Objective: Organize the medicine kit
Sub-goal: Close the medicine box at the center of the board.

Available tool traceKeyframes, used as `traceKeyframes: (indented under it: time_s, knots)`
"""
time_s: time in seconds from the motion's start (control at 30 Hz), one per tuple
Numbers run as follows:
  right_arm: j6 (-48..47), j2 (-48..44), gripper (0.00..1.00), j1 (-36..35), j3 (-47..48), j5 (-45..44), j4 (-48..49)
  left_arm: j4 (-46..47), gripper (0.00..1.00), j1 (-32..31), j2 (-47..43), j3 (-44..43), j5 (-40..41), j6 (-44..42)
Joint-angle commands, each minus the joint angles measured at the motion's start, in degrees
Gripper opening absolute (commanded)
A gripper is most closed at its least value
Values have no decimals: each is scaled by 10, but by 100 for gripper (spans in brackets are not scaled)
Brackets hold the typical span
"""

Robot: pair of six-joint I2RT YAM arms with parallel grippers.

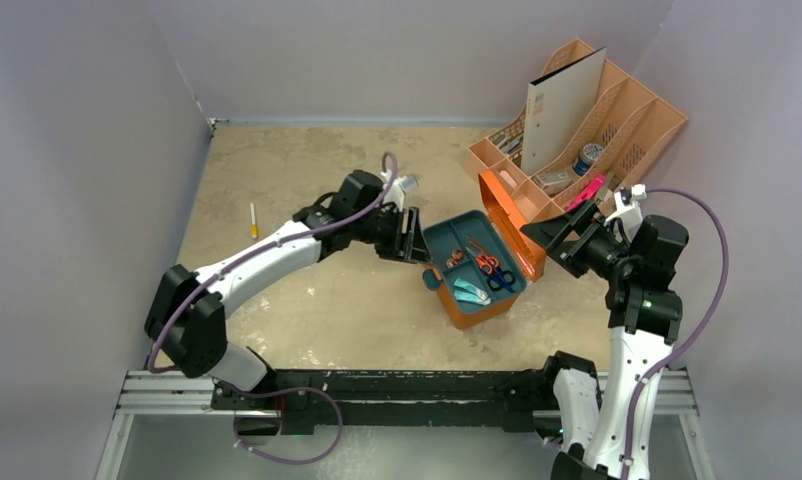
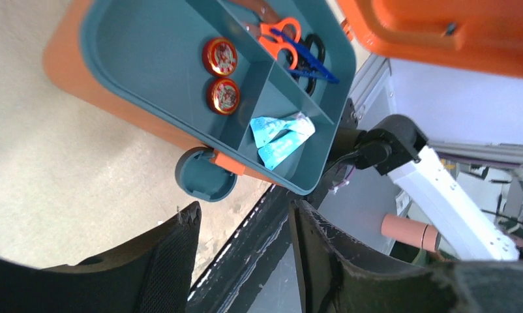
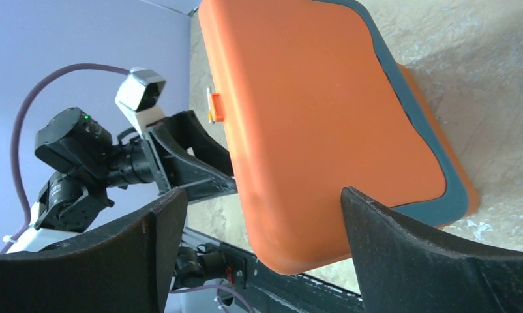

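orange medicine kit (image 1: 474, 312) sits open at the middle of the table (image 1: 307, 290), its lid (image 1: 507, 208) raised toward the right. inside we see a teal tray (image 1: 445, 240) holding scissors (image 1: 489, 266), two round tins (image 2: 220, 57) and pale blue packets (image 2: 282, 135). left gripper (image 1: 414, 236) hangs just beside the kit's left edge, fingers part-spread and empty. right gripper (image 1: 549, 232) faces the lid's outer side, fingers spread wide, gripping nothing; whether it touches the lid we cannot tell.
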State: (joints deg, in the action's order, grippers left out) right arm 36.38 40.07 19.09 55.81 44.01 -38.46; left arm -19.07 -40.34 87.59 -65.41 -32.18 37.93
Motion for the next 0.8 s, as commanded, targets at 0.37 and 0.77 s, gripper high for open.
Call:
traceKeyframes:
  time_s: [0.37,0.77]
  knots:
    - [70,-13,70,-18,-25,40,68,-37,60,55,-105,-34,-5,-10]
    - [67,-7,54,-29,-40,24,57,-47,67,55,-118,-38,-9,-16]
